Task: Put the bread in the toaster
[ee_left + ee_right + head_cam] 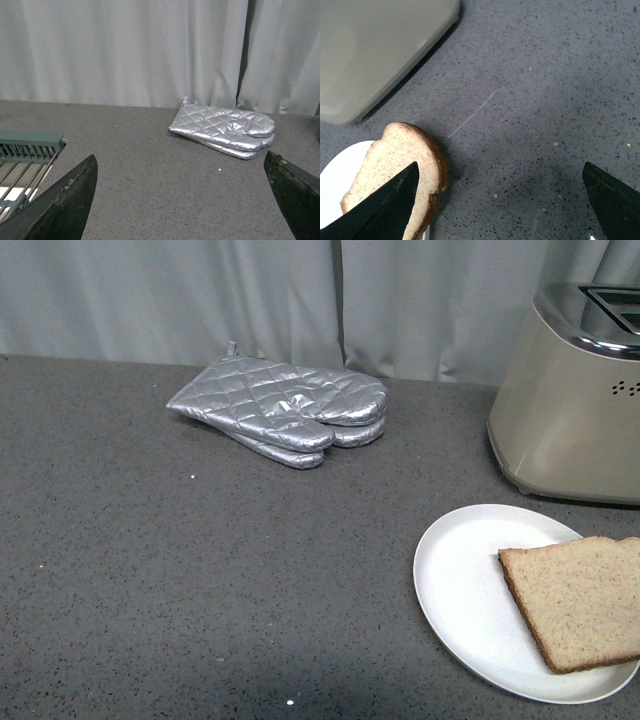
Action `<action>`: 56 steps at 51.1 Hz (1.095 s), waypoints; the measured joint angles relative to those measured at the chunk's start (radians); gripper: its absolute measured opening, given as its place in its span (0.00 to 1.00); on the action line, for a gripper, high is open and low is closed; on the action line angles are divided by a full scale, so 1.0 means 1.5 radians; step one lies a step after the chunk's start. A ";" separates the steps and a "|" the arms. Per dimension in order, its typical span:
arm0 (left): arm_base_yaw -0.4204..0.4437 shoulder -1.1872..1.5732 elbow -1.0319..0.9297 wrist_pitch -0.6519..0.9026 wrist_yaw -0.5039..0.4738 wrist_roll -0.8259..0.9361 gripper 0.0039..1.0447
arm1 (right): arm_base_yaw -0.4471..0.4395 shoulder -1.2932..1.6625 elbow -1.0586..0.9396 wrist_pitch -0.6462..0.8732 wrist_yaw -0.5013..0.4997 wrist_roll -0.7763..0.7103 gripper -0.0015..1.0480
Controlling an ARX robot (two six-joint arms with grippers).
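Bread (580, 602), one flat light brown slice with a darker crust, lies on the right part of a white plate (465, 580) at the near right of the grey speckled tabletop (200, 570); its right side runs out of the front view. Just behind the plate, apart from it, stands the toaster (570, 410), beige with small dot holes on its side and a shiny top with dark slots, also cut off at the right edge. Farther left, near the pale curtain (200, 300), silver quilted mitts (285, 410) lie stacked flat, well apart from the plate. In the right wrist view the right jaws are spread wide and hold nothing; one dark finger (385, 210) crosses in front of the bread (395, 155), whose rounded crust end seems to reach past the rim of the plate (340, 170), with the toaster (380, 50) near it and a thin pale scratch (472, 114) on the tabletop beside them. The left jaws are likewise spread wide and grasp nothing, their fingers (65, 205) framing the mitts (225, 130) ahead, with a grey-green slatted rack (30, 145) off to one side.
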 joint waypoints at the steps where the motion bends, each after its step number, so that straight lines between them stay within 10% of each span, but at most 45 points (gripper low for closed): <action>1: 0.000 0.000 0.000 0.000 0.000 0.000 0.94 | -0.001 0.007 -0.002 0.006 0.000 0.005 0.91; 23: 0.000 0.000 0.000 0.000 0.000 0.000 0.94 | 0.066 0.238 -0.034 0.274 0.025 0.060 0.91; 56: 0.000 0.000 0.000 0.000 0.000 0.000 0.94 | 0.124 0.424 0.013 0.412 0.010 0.136 0.91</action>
